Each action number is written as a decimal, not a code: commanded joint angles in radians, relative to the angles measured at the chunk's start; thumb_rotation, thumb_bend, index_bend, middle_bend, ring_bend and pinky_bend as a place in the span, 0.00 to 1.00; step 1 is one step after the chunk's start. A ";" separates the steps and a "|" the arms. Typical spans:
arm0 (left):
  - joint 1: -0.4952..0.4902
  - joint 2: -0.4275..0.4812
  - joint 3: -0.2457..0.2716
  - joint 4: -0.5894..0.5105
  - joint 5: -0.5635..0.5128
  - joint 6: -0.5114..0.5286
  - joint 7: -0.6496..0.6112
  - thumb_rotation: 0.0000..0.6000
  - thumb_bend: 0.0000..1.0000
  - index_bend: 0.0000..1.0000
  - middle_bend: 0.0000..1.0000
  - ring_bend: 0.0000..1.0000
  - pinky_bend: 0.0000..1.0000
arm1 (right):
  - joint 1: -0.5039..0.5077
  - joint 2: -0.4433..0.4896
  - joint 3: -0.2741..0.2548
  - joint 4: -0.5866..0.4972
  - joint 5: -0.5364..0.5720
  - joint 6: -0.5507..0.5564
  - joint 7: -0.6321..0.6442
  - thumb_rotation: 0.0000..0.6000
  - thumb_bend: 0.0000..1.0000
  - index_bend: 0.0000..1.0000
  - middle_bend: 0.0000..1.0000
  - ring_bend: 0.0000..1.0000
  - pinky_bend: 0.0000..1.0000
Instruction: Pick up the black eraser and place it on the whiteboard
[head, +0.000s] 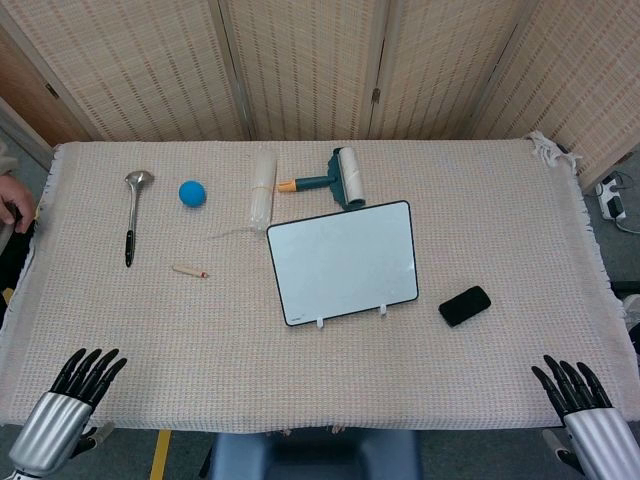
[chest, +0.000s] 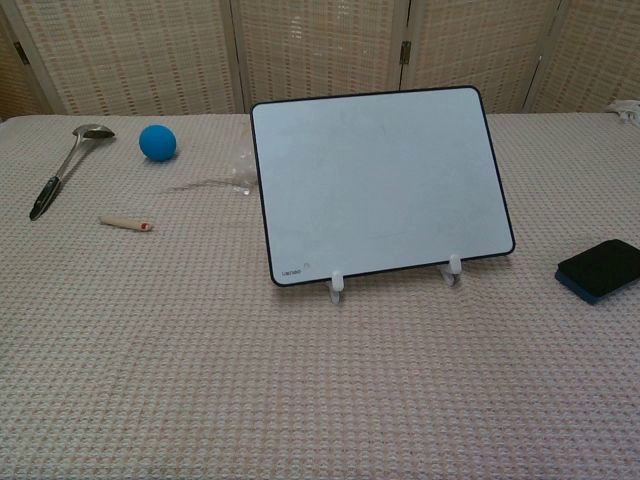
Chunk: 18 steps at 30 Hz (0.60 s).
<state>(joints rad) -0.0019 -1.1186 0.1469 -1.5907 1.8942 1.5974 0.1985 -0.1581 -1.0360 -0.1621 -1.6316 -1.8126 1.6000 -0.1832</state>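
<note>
two hands sit nearest you at the front edge of the beige woven cloth surface (head: 450, 400): your left hand (head: 72, 393) and your right hand (head: 582, 404), both with black fingers spread apart and holding nothing, resting well clear of everything else. only the head view shows them.

further in, the flat black eraser (head: 464, 305) lies on the cloth just to the right of the whiteboard, apart from it and not on it. the black-framed white whiteboard (head: 343, 260) sits near the middle, propped tilted on two small white clips in the chest view.

left of the board you have a small wooden peg with a red tip (head: 189, 270), then a metal ladle with a black handle (head: 132, 214) and a blue ball (head: 192, 193).

behind the board lie a clear plastic-wrapped bundle (head: 262, 190) and a teal-handled lint roller (head: 330, 179), its white roll just beside the board's far edge.

farthest back stands a woven folding screen (head: 310, 65).
</note>
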 joint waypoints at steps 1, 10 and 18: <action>-0.004 -0.003 0.000 0.002 0.000 -0.009 0.002 1.00 0.20 0.02 0.10 0.04 0.07 | -0.004 0.004 0.002 -0.002 0.005 0.009 0.008 1.00 0.31 0.00 0.00 0.00 0.00; -0.011 0.000 0.000 0.001 0.005 -0.009 -0.012 1.00 0.20 0.02 0.10 0.04 0.07 | 0.053 0.002 0.064 0.013 0.099 -0.068 0.022 1.00 0.31 0.00 0.00 0.00 0.00; -0.012 0.007 -0.001 -0.003 -0.006 -0.006 -0.031 1.00 0.20 0.02 0.10 0.05 0.07 | 0.242 0.023 0.176 -0.053 0.236 -0.323 -0.112 1.00 0.31 0.16 0.00 0.00 0.00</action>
<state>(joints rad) -0.0143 -1.1121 0.1458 -1.5929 1.8890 1.5905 0.1686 0.0101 -1.0230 -0.0332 -1.6513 -1.6381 1.3679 -0.2115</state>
